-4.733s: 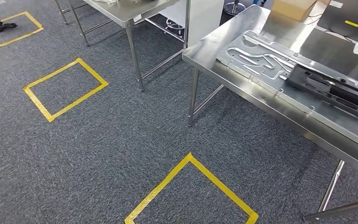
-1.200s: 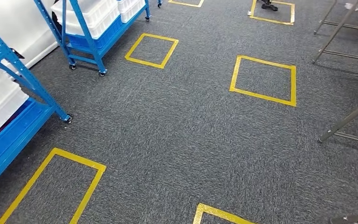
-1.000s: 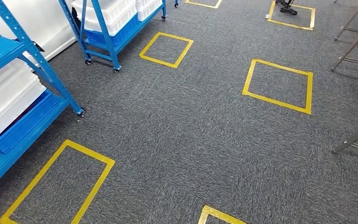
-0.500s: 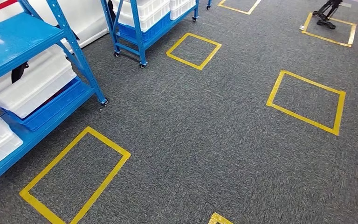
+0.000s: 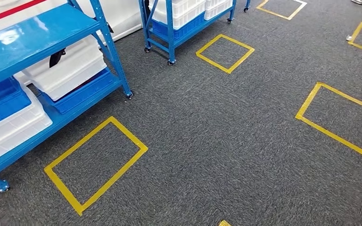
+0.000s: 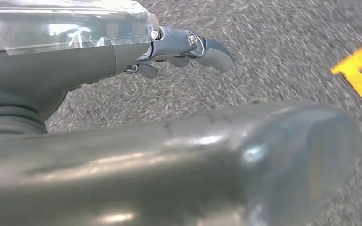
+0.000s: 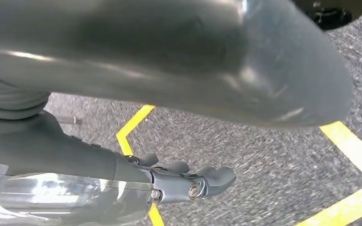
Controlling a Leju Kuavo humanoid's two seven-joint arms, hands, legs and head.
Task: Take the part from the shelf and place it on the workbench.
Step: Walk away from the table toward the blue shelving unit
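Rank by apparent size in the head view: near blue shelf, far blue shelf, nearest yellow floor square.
1. Near blue shelf, largest, cut off by the frame.
2. Nearest yellow floor square.
3. Far blue shelf, smallest; it stands farther off and is cropped, so true size is unsure.

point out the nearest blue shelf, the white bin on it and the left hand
blue shelf [image 5: 33, 33], head view, top deck
white bin [image 5: 68, 70], head view, side wall
left hand [image 6: 188, 44], left wrist view, fingers

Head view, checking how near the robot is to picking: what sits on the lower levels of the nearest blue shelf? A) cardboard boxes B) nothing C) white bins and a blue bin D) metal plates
C: the nearest blue shelf carries white bins and a blue bin under its top level.
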